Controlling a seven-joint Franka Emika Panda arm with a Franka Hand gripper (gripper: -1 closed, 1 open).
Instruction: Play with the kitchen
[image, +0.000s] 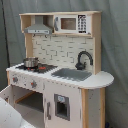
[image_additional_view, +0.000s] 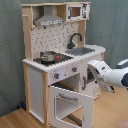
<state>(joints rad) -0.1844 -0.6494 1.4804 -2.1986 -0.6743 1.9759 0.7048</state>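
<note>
Second exterior view: arm hides part of kitchen's front.

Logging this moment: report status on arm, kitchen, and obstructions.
Gripper at kitchen front, fingers unreadable. Oven door hanging open, pot on stovetop. Arm blocking part of kitchen's front.

We count one toy kitchen with one faucet, one sink, one range hood and one microwave. On its stovetop we see one metal pot. We count one robot arm and two knobs.
</note>
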